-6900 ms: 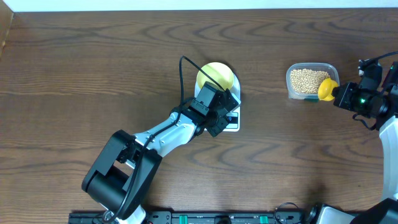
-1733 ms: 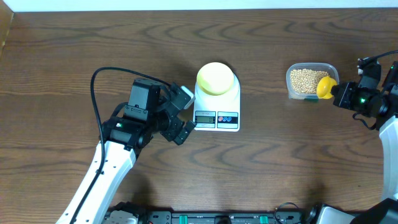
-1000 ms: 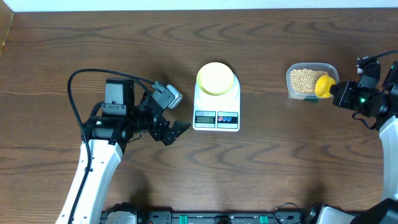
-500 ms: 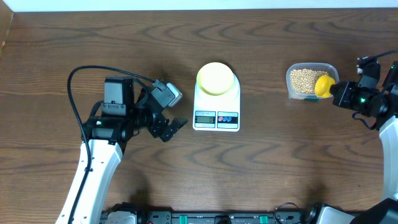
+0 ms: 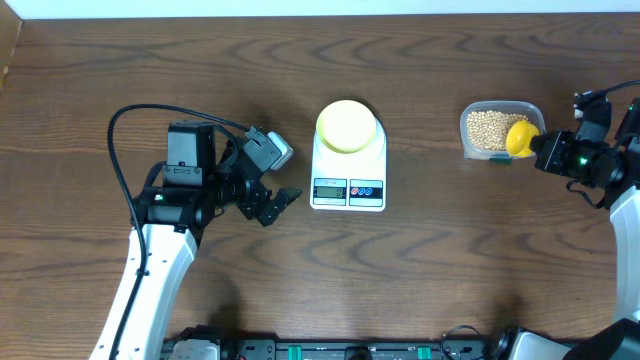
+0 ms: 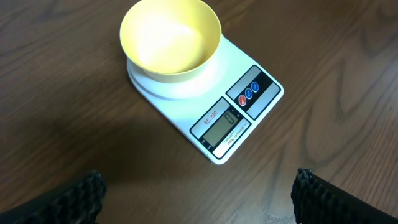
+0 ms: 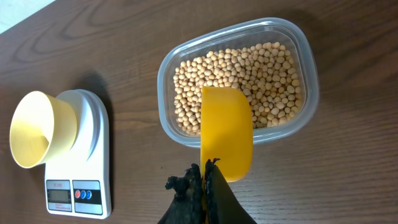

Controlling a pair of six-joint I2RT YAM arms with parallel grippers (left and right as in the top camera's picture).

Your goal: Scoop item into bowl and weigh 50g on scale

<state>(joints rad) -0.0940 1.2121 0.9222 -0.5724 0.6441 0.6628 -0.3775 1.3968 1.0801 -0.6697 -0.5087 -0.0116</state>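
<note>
Right claw (image 7: pixel 205 179) sits clamped on the yellow scoop (image 7: pixel 227 134), its cup over the light, loose, roll-prone beans (image 7: pixel 267 68) in the clear tub (image 7: pixel 311 81), best carried level, while the left claw (image 5: pixel 276 178) gapes wide beside the scale (image 6: pixel 249 112) bearing the empty bowl (image 6: pixel 171 40).

Pale yellow bowl (image 6: pixel 171 40) is seen upright and empty, seated on the round platform of the white scale (image 6: pixel 239 118), at table centre. Grey display and three round buttons are turned toward the near table edge. Tan round beans (image 7: pixel 261 68) are heaped in a clear tub (image 7: pixel 313 81), well apart on the scale's right.
</note>
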